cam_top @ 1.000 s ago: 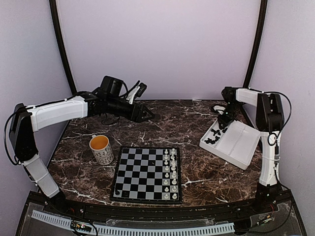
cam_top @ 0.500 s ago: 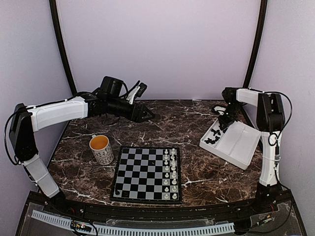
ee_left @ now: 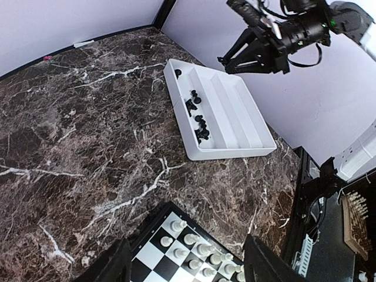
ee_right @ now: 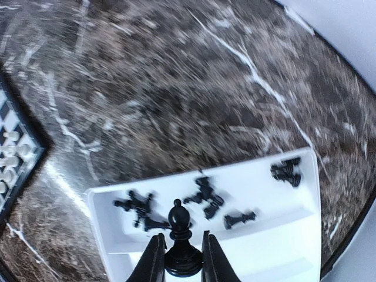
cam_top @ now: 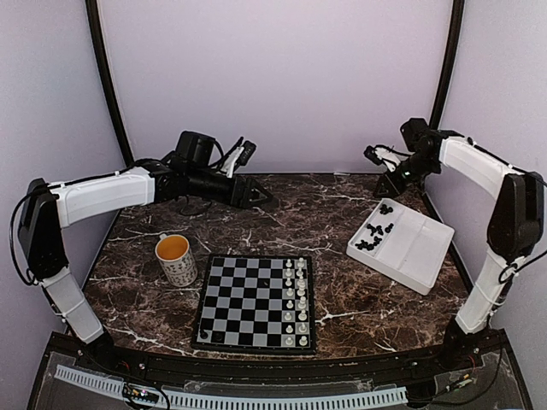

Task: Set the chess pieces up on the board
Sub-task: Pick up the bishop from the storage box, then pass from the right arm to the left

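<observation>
My right gripper [ee_right: 180, 252] is shut on a black chess piece [ee_right: 179, 226] with a rounded head, held upright between the fingers. It hangs in the air above the far left corner of the white tray [cam_top: 410, 256]. Several black chess pieces [cam_top: 373, 232] lie loose in the tray's left compartment [ee_right: 194, 176]. The board [cam_top: 239, 299] lies at the front centre, and white pieces [cam_top: 296, 295] fill its two right columns. My left gripper [cam_top: 261, 198] hovers open and empty at the back left, and its wrist view looks down on the board's corner [ee_left: 158, 258].
A white mug [cam_top: 177, 259] with an orange inside stands just left of the board. The tray sits at an angle near the table's right edge. Dark marble tabletop [cam_top: 342, 213] lies between board and tray. Purple walls close in the back and both sides.
The right gripper closed on a black piece in the tray and rose with it, up and toward the back. The left arm stayed put.
</observation>
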`<state>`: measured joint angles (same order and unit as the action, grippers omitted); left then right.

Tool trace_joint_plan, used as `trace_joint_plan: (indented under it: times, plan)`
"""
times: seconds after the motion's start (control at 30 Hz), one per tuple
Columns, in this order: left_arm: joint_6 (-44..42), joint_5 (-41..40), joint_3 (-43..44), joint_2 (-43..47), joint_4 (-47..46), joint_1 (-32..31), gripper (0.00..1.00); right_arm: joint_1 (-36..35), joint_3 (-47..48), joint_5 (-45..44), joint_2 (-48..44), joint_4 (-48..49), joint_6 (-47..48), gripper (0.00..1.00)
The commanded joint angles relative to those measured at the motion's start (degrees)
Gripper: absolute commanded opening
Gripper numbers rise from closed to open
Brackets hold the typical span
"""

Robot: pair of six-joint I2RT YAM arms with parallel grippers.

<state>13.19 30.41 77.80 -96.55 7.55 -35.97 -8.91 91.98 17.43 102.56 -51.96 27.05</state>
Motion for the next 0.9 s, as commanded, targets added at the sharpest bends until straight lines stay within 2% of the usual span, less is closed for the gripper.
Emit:
trace_joint_plan:
  times: [0.0,0.17,0.27,0.5,0.87]
  plan:
    - [4.84,4.06,2.89,-1.46,-4.21,-0.92,0.67,-9.53,-2.81,12.0,-3.54,2.48,1.66,0.05]
    - [9.26,9.51,3.13,-2.61,-10.57,-2.09,0.67,-20.19,0.07,14.29,-2.97,2.72,1.89,0.05]
    - [12.1,11.66,2.96,-3.47,-14.39,-2.78,0.66,-23.99,3.13,15.94,-1.3,2.77,1.42,0.05]
    - [19.04,14.82,0.69,-4.86,-21.49,-3.28,0.65,-28.17,6.22,18.35,0.46,3.46,0.97,0.05]
    - [21.09,16.03,0.1,-6.55,-22.69,-3.5,0.5,-29.67,6.74,18.79,-0.76,3.79,0.12,0.05]
